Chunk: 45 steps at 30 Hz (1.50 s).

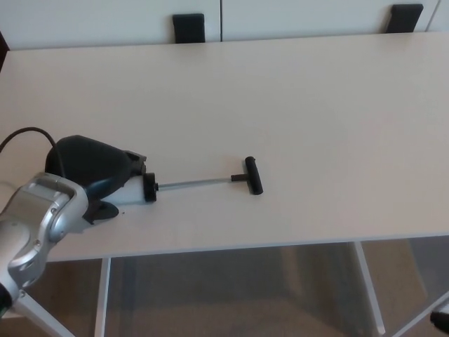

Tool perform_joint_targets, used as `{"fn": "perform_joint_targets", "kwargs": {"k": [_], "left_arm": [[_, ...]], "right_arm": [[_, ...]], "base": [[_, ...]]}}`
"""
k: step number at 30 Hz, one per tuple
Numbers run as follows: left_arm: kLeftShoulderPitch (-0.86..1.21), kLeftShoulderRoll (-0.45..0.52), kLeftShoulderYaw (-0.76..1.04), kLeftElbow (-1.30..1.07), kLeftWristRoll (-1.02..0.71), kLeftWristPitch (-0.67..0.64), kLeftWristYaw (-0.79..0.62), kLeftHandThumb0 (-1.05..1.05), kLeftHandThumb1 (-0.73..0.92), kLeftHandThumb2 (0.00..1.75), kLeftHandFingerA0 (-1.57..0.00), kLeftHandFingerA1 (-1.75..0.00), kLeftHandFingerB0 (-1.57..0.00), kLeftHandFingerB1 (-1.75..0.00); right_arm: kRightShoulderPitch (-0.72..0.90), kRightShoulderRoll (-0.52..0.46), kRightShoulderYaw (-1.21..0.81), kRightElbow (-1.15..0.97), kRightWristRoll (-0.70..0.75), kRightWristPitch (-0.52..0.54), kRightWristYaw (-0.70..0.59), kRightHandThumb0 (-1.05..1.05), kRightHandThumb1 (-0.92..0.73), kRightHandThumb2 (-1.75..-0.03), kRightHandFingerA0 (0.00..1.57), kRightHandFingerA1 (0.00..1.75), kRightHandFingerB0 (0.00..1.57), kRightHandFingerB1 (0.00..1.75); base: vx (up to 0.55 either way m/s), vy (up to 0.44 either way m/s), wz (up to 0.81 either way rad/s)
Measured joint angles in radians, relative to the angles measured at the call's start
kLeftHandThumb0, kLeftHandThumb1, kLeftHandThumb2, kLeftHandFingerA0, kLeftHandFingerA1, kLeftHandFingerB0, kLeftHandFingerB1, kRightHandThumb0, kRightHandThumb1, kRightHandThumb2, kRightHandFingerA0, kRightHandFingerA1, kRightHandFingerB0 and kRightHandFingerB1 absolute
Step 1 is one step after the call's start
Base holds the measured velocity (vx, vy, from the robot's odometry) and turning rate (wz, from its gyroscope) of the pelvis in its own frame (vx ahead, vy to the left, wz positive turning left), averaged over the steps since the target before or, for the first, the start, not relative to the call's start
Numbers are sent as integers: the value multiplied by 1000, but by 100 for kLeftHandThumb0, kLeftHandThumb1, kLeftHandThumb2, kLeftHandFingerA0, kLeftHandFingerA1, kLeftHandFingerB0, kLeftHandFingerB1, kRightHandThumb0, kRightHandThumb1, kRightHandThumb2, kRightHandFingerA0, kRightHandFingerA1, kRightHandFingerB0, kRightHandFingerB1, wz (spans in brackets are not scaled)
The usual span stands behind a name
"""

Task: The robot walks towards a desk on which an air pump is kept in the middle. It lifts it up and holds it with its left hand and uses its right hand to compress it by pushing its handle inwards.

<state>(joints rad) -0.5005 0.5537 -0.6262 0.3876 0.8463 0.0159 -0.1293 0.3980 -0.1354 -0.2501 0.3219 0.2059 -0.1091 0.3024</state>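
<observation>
My left hand point(95, 175) is wrapped over the fat white body of the air pump point(140, 189), fingers closed around it. The pump lies flat on the desk point(295, 105), near the front edge. To the right of my hand the thin metal rod point(195, 183) sticks out, all the way to the black handle point(253, 175). I think the pump is light and hard, maybe a bit slippery. The body is the best place to hold. My right hand is only just showing at the bottom right edge.
</observation>
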Motion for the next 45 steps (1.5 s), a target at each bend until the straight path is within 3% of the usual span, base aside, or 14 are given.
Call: {"fn": "perform_joint_targets", "kwargs": {"k": [1,7,8,9,10,19,20,22,23,29,33,35,36,45], "left_arm": [[0,0,2,-1,-1,-2,0,-25,81,67,-74,-152,-70,-51],[0,0,9,-8,-4,-7,-1,-29,85,69,-79,-147,-69,-49],[0,0,10,-12,-4,-8,-1,-32,89,66,-77,-157,-60,-116],[0,0,10,-12,-4,-8,-1,-32,89,66,-77,-157,-60,-116],[0,-1,10,-20,-5,-9,-2,-33,86,70,-81,-151,-75,-70],[0,-11,10,-60,-5,-13,-5,-31,86,69,-86,-143,-77,-58],[0,-11,10,-60,-5,-13,-5,-28,67,105,-97,-113,-70,-71],[0,-13,10,-75,-5,-15,-7,-28,67,105,-97,-113,-70,-71],[0,-13,10,-81,-5,-16,-8,-29,85,66,-90,-130,-73,-51],[0,-16,10,-116,-6,-22,-11,-26,83,67,-78,-164,-75,-81],[-3,-19,12,-151,-7,-26,-14,-28,84,64,-74,-170,-65,-103],[-4,-20,12,-156,-8,-27,-14,-28,84,64,-74,-170,-65,-103],[-6,-22,13,-168,-8,-31,-15,-28,85,68,-78,-164,-80,-73],[-30,-31,16,-220,-7,-45,-31,-27,74,63,-73,-161,-78,-67]], "right_arm": [[54,26,-3,-63,-1,-18,-3,-48,-72,-63,69,43,59,40],[176,107,-13,-228,-2,-84,-14,-56,-66,-72,54,45,48,41],[196,126,-16,-269,-2,-100,-17,-47,-79,-63,47,41,42,35],[197,129,-17,-275,-2,-103,-17,-47,-79,-63,47,41,42,35],[220,154,-22,-337,-2,-124,-21,-51,-79,-64,44,37,37,32],[250,221,-72,-594,-6,-172,-44,-56,-84,-66,26,30,23,28],[250,221,-72,-594,-6,-172,-44,-56,-83,-65,28,33,25,28],[246,226,-94,-662,-9,-181,-53,-56,-83,-65,28,33,25,28],[239,227,-106,-690,-12,-185,-57,-56,-81,-65,29,32,26,29],[180,225,-149,-825,-26,-194,-79,-66,-68,-93,17,42,13,40],[39,198,-170,-942,-58,-194,-105,-69,-87,-66,19,37,15,27],[11,192,-170,-953,-65,-191,-109,-69,-87,-66,19,37,15,27],[-56,173,-168,-964,-84,-186,-117,-37,-51,-109,0,51,0,49],[-367,75,-127,-856,-156,-133,-139,-73,-68,-104,4,43,0,31]], "base": [[0,0,0],[0,0,0],[0,0,0],[0,0,0],[0,0,0],[0,0,0],[0,0,0],[0,0,0],[0,0,0],[0,0,0],[0,0,0],[0,0,0],[0,0,0],[0,0,0]]}}
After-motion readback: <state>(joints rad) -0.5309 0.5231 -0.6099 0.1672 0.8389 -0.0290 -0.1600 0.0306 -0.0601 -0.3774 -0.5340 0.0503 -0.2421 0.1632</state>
